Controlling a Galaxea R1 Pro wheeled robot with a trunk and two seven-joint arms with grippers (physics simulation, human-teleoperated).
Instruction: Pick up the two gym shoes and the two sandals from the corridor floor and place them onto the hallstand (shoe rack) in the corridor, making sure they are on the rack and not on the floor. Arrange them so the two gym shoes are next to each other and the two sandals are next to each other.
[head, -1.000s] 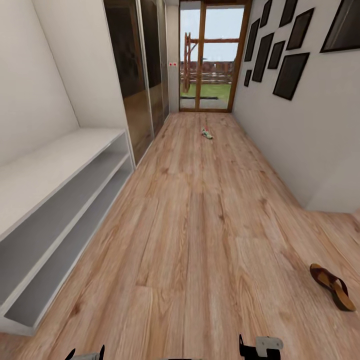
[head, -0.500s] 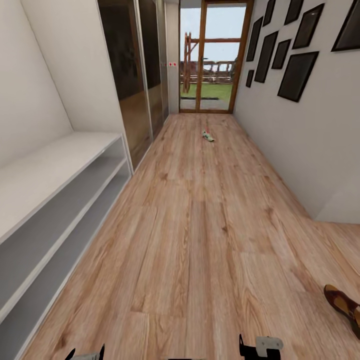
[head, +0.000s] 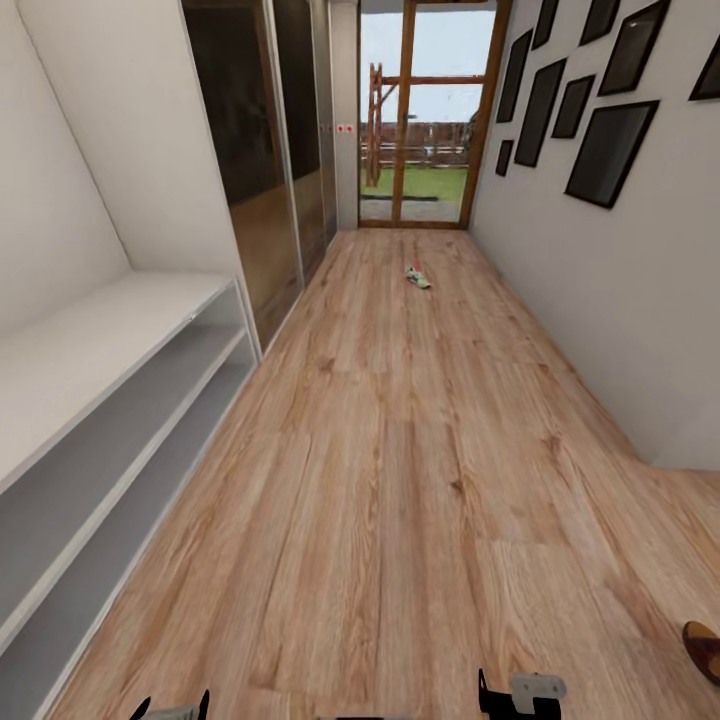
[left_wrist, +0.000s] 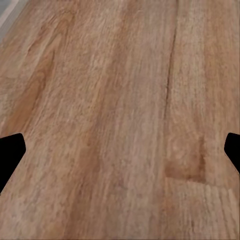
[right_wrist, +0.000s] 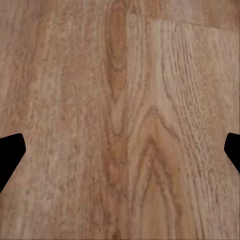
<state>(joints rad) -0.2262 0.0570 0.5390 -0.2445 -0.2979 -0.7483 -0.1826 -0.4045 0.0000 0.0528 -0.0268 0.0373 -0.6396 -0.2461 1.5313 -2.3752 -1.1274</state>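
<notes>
- Head view, far left of the frame: the hallstand (head: 110, 340) runs along the left wall, a pale flat bench top with two open grey shelf levels under it; nothing lies on the parts that show.
- Lower left edge: the left gripper (head: 172, 706) shows as two dark fingertips poking up from the bottom border, set apart with a gap between them. In the left wrist view its fingers (left_wrist: 11, 155) sit at opposite edges of the picture, spread wide, with bare planks between.
- Middle: the corridor floor (head: 400, 480) fills the centre, light brown wood-grain planks running toward a glazed door (head: 425, 110) at upper middle.
- Upper middle, near that door: one gym shoe (head: 417, 277) lies on the floor, small and far off, white with green.
- Lower right of centre: the right gripper (head: 522, 694) sits at the bottom border; its fingers (right_wrist: 11, 157) stand spread wide over empty planks in the right wrist view.
- Upper right: dark picture frames (head: 608, 150) hang on the right wall.
- Bottom right edge: a sandal (head: 706, 650) lies on the floor, cut off by the frame.
</notes>
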